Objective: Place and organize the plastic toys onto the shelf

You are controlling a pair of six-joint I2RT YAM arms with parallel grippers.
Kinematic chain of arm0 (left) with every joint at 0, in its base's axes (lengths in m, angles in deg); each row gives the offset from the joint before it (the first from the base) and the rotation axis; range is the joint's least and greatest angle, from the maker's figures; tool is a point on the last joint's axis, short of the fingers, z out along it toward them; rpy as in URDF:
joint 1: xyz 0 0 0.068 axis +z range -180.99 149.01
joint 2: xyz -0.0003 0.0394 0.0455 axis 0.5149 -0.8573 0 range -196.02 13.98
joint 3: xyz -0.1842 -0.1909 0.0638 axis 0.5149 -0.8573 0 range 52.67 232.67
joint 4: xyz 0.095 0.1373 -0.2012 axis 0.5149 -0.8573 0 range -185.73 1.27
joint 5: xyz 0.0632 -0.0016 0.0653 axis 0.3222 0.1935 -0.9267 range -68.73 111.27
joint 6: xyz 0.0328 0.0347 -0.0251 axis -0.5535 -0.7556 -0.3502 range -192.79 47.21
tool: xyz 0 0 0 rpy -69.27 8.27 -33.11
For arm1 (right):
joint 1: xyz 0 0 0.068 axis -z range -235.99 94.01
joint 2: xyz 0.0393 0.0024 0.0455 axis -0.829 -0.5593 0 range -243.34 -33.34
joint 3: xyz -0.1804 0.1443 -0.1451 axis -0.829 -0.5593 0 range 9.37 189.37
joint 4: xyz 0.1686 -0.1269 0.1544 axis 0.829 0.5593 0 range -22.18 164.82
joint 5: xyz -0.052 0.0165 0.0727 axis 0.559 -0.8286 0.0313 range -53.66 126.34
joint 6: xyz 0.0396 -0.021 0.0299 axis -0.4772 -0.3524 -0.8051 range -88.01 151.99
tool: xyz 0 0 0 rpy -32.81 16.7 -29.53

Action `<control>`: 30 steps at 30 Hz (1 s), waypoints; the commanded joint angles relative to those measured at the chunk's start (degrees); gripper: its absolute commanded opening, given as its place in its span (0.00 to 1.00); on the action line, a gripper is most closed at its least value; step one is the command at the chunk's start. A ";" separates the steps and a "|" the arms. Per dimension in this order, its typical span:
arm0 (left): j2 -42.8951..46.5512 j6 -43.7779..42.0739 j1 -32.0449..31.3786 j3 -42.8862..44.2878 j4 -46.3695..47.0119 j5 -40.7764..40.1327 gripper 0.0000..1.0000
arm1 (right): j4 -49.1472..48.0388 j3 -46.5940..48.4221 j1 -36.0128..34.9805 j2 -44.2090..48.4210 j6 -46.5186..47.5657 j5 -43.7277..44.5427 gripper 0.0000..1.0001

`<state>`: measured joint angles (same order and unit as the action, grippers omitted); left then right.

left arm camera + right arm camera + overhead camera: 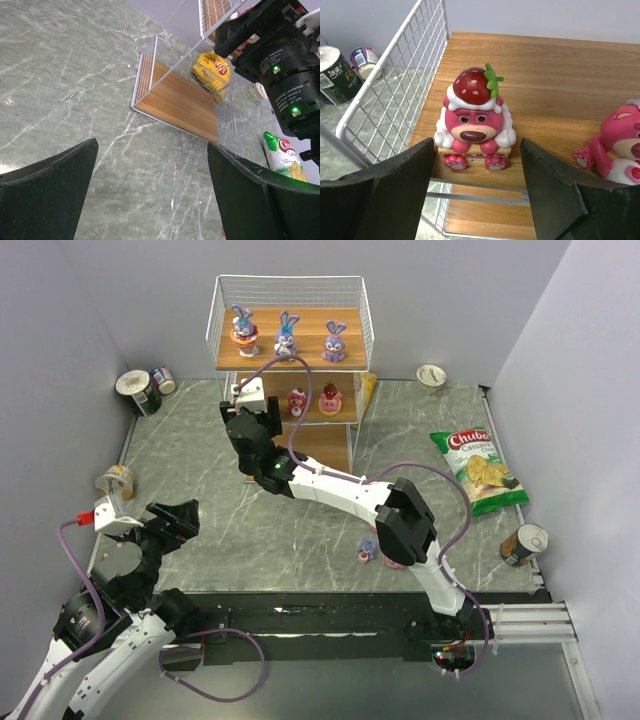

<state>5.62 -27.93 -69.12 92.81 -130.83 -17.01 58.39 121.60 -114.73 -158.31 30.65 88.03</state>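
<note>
Tabletop (pixel 200 460) marbled green-grey, walls (pixel 60 320) apparently lilac-grey.

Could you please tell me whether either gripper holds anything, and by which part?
Nothing is held. The right gripper stands open around the strawberry bear toy on the shelf board; the left gripper is open, empty.

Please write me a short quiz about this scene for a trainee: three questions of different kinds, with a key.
1. True or false: three bunnies stand on the top board.
2. What does the bear between the right fingers carry on its head? A a strawberry, B a hat, C a bow.
3. Fill in: the right fingers stand ____, not touching the bear.
Key: 1 true; 2 A; 3 open.
</note>
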 commanded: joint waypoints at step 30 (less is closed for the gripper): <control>-0.87 0.58 -0.10 1.08 0.01 -0.92 0.96 | 5.05 -36.88 -11.75 39.51 -7.25 10.11 0.84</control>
<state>5.56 -27.45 -69.12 92.81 -131.49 -17.62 48.75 89.62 -125.29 -130.97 39.24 94.78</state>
